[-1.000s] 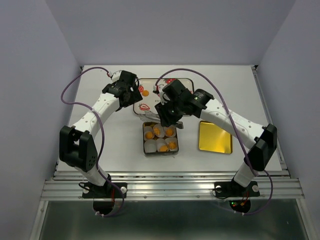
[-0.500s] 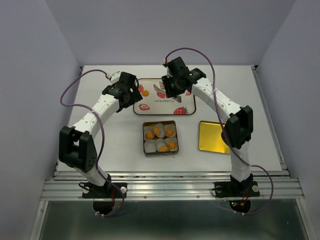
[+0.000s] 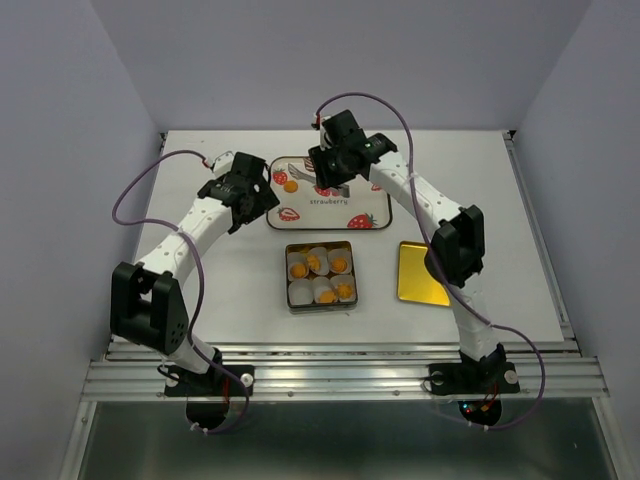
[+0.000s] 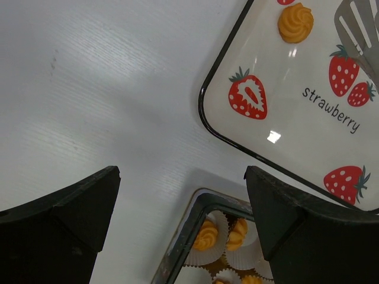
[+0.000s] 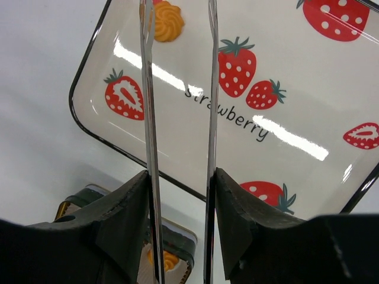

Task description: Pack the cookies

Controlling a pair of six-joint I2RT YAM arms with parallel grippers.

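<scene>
My right gripper pinches the tongs half-closed, last loose cookie ahead between the blades; I squeeze next, left gripper gaping empty.

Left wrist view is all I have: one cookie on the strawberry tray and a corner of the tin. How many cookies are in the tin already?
Observer: From above, the tin holds five cookies.
Operator: Is any cup free?
Observer: Yes, the near-left paper cup is empty.
Operator: What is the slotted metal at my top right?
Observer: Tongs, gripped in the right hand and pointing toward the loose cookie on the tray.
</scene>
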